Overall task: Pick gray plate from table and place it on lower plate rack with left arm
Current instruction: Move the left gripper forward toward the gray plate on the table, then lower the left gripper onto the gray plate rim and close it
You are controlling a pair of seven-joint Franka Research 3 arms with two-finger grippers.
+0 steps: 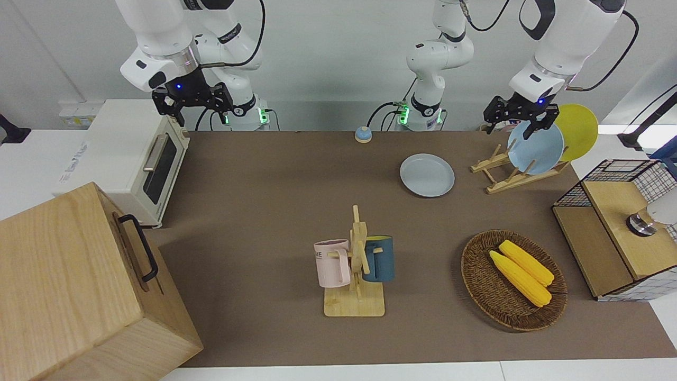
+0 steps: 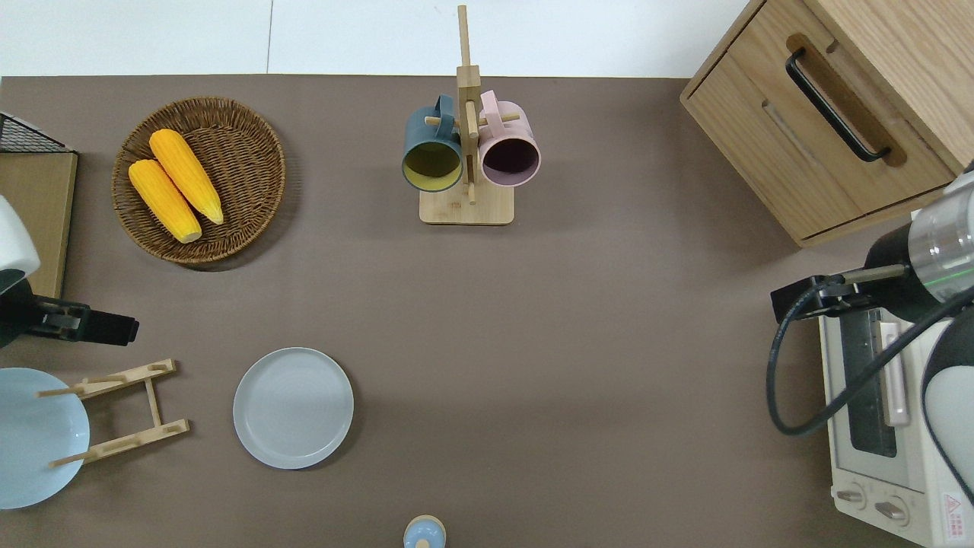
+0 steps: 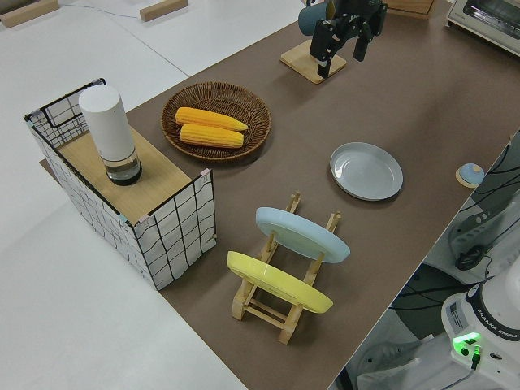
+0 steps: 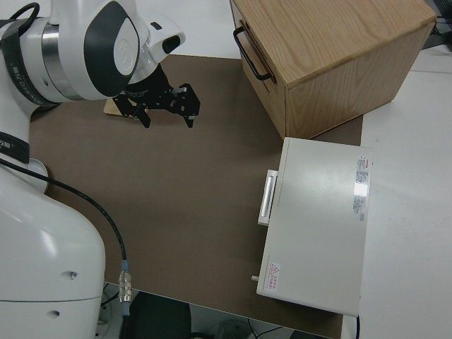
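Note:
The gray plate (image 1: pixel 427 174) (image 2: pixel 293 407) (image 3: pixel 366 171) lies flat on the brown table (image 1: pixel 264 211), beside the lower plate rack (image 1: pixel 502 180) (image 2: pixel 122 411) (image 3: pixel 280 305). In the rack's slots lean a light-blue plate (image 1: pixel 535 148) and a yellow plate (image 1: pixel 579 129); the slots toward the gray plate are free. My left gripper (image 1: pixel 521 121) (image 2: pixel 76 323) (image 3: pixel 341 41) hangs open and holds nothing. In the overhead view it is over the table just past the rack, apart from the gray plate. My right gripper (image 1: pixel 193 103) (image 4: pixel 166 106) is open and parked.
A wooden mug stand (image 1: pixel 355 264) with a pink and a dark-blue mug stands mid-table. A wicker basket (image 1: pixel 478 286) holds corn cobs. A wire shelf (image 1: pixel 619 227) sits at the left arm's end. A toaster oven (image 1: pixel 137 159), wooden cabinet (image 1: pixel 79 286) and small blue bell (image 1: pixel 363 134) are also here.

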